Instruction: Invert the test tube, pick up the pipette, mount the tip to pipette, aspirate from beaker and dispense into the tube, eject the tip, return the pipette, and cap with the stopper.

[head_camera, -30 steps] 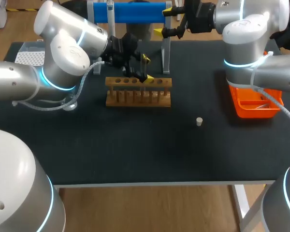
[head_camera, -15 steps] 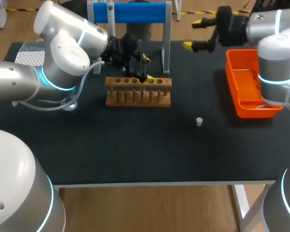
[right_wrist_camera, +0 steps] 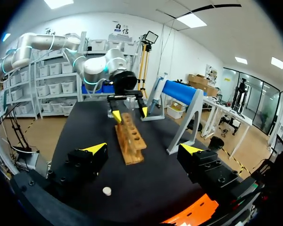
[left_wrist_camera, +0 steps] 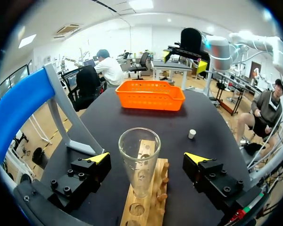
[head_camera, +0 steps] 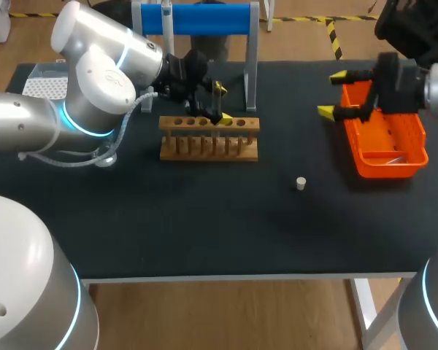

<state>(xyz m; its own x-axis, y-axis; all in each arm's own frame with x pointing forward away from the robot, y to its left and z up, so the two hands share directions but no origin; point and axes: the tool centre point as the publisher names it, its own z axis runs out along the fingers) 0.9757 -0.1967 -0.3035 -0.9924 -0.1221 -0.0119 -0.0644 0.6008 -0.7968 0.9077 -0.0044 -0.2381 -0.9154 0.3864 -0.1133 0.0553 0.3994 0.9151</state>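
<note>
Stopper [head_camera: 301, 183] lies loose on the black table [head_camera: 204, 226], nearest. Rack [head_camera: 209, 138] mid-table — tube [left_wrist_camera: 139, 160] stands in it, mouth up, between the left gripper's [head_camera: 222, 103] spread fingers, untouched. Right gripper [head_camera: 332, 93], spread and empty, has swung from the stand [head_camera: 204, 18] out over the orange bin [head_camera: 390, 172] — pipette [head_camera: 166, 18] returned, stopper pick-up likely pending.

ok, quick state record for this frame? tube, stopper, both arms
test tube: upright in wooden rack, mouth up
left gripper: jaws open either side of the test tube, not touching it
right gripper: jaws open, empty, at the orange bin rim nearest the rack
stopper: loose on table, apart from rack and bin
tube capped: no
</note>
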